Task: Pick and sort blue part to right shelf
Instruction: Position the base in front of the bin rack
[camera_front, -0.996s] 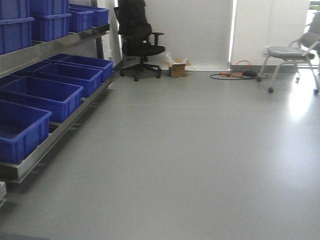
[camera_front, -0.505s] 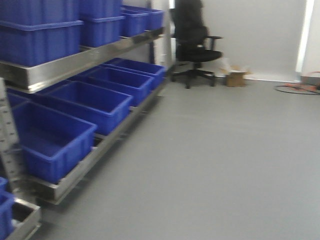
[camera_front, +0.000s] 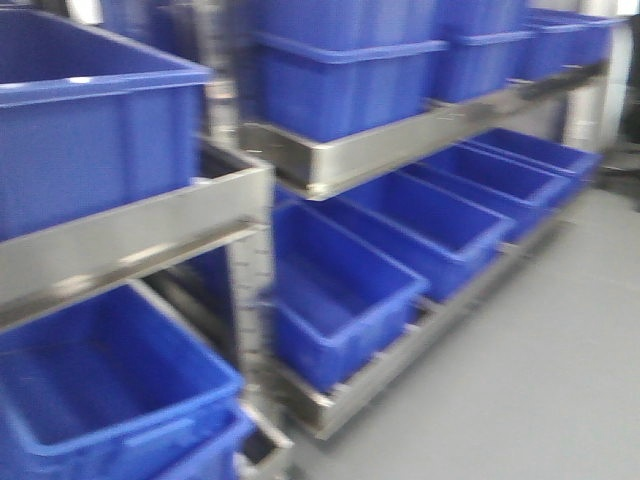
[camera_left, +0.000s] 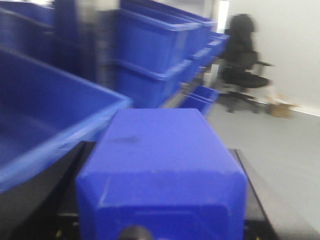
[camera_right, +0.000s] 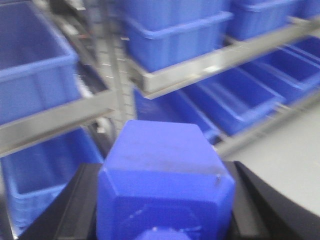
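My left gripper (camera_left: 161, 150) is shut on a blue part (camera_left: 160, 165), a boxy blue plastic piece that fills the space between its black fingers (camera_left: 250, 190). My right gripper (camera_right: 162, 170) is shut on a second blue part (camera_right: 162, 185) in the same way, black fingers (camera_right: 75, 205) on either side. The steel rack (camera_front: 400, 145) with large blue bins (camera_front: 350, 290) fills the front view, blurred by motion. In the right wrist view the rack's rail (camera_right: 200, 67) and bins (camera_right: 235, 97) lie just beyond the held part. Neither gripper shows in the front view.
A second rack section with a slotted upright post (camera_front: 248, 290) and big blue bins (camera_front: 95, 150) stands close at the left. Grey floor (camera_front: 540, 390) lies at the lower right. A black office chair (camera_left: 245, 75) and a cardboard box (camera_left: 280, 107) stand far off by the wall.
The front view has swung left and closer to the racks. The chairs, wall and most of the floor have left the view, and bins now fill it.
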